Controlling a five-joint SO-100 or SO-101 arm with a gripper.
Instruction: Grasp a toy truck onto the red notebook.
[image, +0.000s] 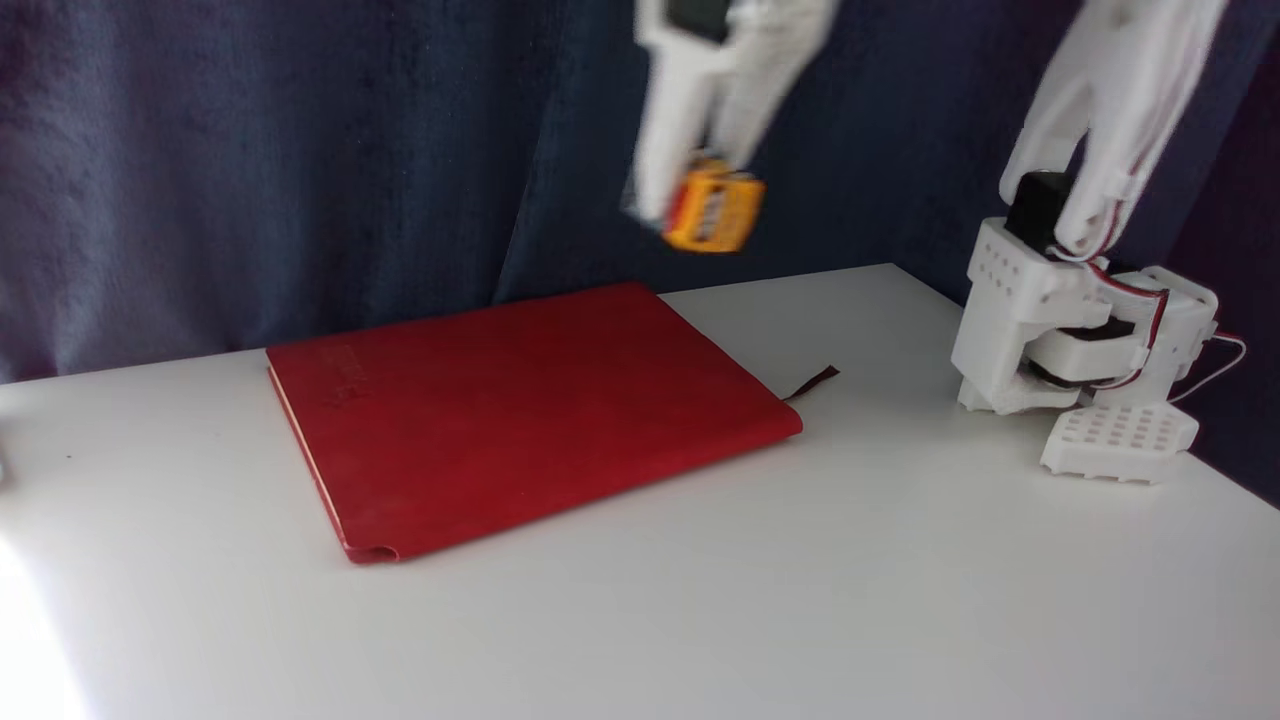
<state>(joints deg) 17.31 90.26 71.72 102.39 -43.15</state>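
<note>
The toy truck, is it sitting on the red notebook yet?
No, the toy truck hangs in the air, held between the white jaws, above the far edge of the red notebook.

Gripper (700, 205) raised, blurred; jaws seemingly clamped.

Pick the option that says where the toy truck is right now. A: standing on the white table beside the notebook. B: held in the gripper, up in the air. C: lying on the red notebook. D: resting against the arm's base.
B: in the fixed view the toy truck hangs between the fingers of the gripper, above the far edge of the red notebook and touching neither it nor the table.
</note>
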